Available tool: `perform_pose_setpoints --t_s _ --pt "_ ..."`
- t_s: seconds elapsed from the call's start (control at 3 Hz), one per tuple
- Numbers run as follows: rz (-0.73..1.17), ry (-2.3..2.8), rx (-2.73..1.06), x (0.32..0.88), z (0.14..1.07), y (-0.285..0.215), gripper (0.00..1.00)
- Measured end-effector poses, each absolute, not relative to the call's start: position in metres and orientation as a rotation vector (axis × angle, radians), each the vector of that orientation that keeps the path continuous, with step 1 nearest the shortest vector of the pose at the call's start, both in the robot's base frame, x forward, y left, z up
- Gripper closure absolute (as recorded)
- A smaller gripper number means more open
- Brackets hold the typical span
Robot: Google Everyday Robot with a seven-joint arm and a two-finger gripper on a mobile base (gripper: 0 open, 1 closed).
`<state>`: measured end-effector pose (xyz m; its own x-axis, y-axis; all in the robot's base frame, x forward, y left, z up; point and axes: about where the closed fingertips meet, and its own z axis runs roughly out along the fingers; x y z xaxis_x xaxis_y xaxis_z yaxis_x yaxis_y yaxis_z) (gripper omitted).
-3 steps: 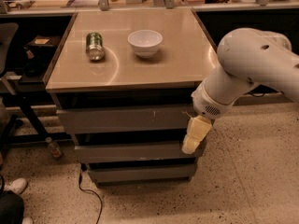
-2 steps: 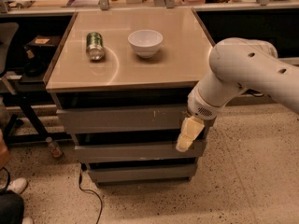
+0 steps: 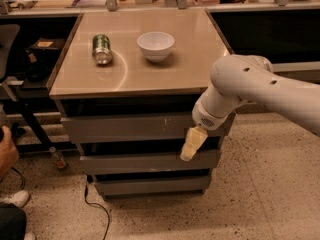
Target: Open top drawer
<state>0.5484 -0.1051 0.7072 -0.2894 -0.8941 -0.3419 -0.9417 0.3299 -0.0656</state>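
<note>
The top drawer [image 3: 125, 127] is the wide grey handleless front just under the tabletop, with small pale scratch marks right of centre. It looks closed, roughly flush with the fronts below. My gripper [image 3: 190, 145], pale yellow at the end of the white arm [image 3: 240, 84], hangs in front of the cabinet's right part. It sits at the top drawer's lower edge, over the dark gap above the middle drawer [image 3: 140, 163]. The arm hides the top drawer's right end.
A green can [image 3: 102, 49] lies on its side and a white bowl [image 3: 156, 45] stands on the beige tabletop [image 3: 190, 59]. The bottom drawer [image 3: 150, 185] is narrower. A cable [image 3: 95, 204] and a small bottle [image 3: 57, 157] lie on the floor at left. A person's hand [image 3: 6, 151] is at the left edge.
My gripper and arm have moved left across the cabinet front, from its right edge to in front of the drawers. The drawers have not moved.
</note>
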Motion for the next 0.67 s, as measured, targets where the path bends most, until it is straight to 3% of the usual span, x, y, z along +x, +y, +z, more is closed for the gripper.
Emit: perform_pose_setpoints --t_s 0.67 --pt "0.205 2.255 -1.678 0.583 0.679 -0.092 0.00"
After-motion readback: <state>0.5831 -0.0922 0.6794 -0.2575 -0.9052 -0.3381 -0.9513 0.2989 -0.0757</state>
